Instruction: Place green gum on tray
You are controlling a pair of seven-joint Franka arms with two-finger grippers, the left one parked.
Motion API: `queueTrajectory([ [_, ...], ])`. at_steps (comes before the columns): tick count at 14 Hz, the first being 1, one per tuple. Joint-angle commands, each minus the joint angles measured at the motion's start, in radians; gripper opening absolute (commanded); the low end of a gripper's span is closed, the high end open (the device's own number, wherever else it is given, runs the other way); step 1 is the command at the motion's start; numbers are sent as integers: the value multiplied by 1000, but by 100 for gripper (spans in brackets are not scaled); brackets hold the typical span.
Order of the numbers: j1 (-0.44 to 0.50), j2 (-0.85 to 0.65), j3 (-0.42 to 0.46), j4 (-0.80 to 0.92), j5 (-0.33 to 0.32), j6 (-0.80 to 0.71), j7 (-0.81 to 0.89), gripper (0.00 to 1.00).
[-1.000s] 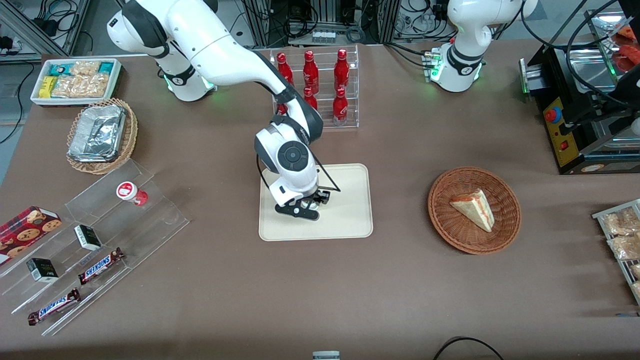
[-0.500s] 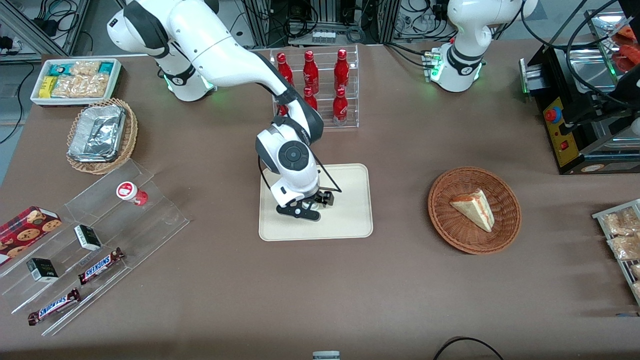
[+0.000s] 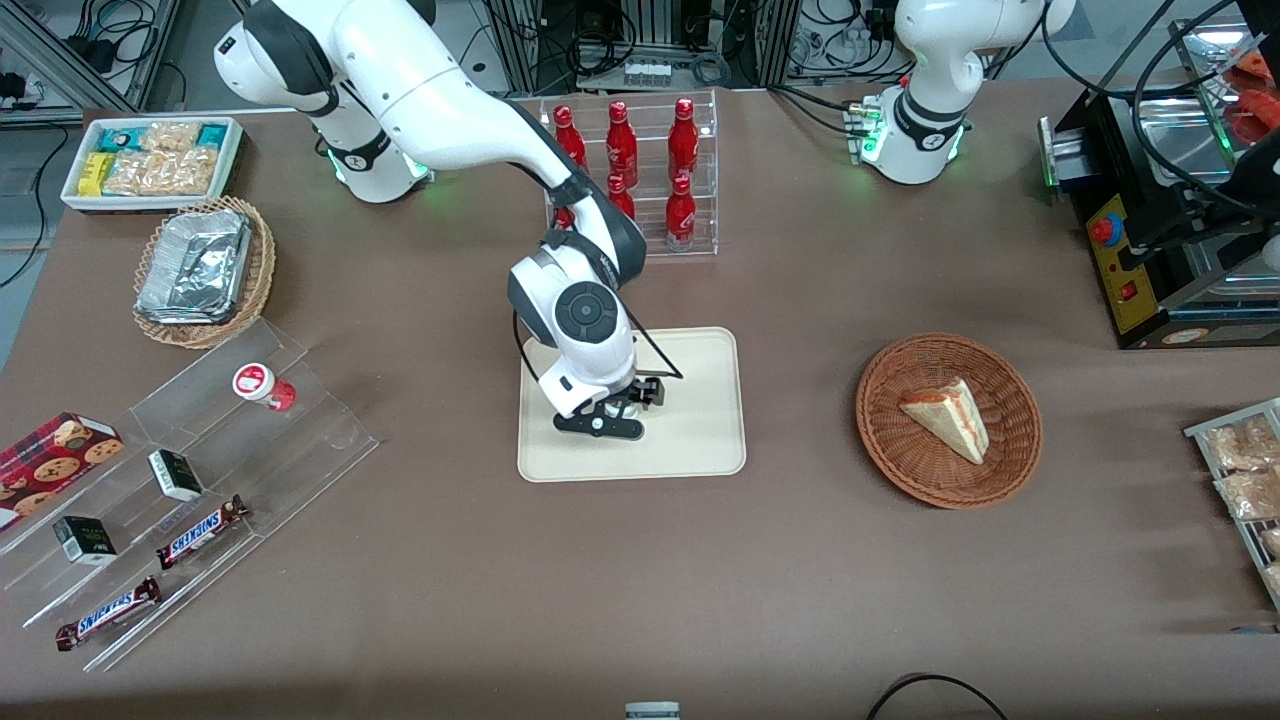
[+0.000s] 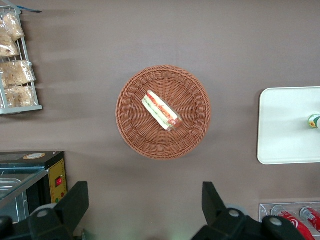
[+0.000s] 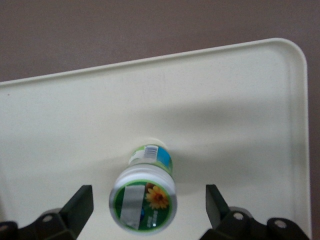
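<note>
green gum (image 5: pixel 144 196): we see smooth white plastic, its lid label glossy.
tray (image 5: pixel 235 115): we find it smooth, matt cream, plastic-looking.
gripper (image 5: pixel 147 215): we note matt black fingers (image 5: pixel 80 206) wide apart, either side of the bottle above the tray.
table (image 3: pixel 800 560): we see a matt brown covering.
basket (image 4: pixel 195 120): we see woven brown wicker.

A brown desk (image 3: pixel 640 580) fills the front view. At the centre of the frame a cream tray (image 3: pixel 700 440) lies flat on it, with the right arm's jaws spread wide just above the tray. Toward the parked arm's end sits a round wicker basket (image 3: pixel 880 420). Near the top of the frame stands a clear bottle rack (image 3: pixel 700 240). Toward the working arm's end lie a clear stepped stand (image 3: pixel 330 420), a second basket (image 3: pixel 262 270) and a white bin (image 3: pixel 236 150).
</note>
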Motion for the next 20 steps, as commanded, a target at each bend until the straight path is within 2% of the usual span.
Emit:
queueTrajectory([
  [1, -46, -102, -1, -1, -8, -143, -107, 100],
  [5, -134, -214, -1, -1, -8, -359, -270, 100],
  [9, -253, -291, -1, -1, -7, -476, -469, 100],
  [14, -372, -325, -1, -1, -8, -528, -618, 100],
  [16, -416, -357, -1, -38, -17, -512, -626, 100],
  [18, -500, -391, 11, -76, -48, -489, -640, 100],
  [20, -600, -411, 60, -93, -48, -475, -692, 100],
])
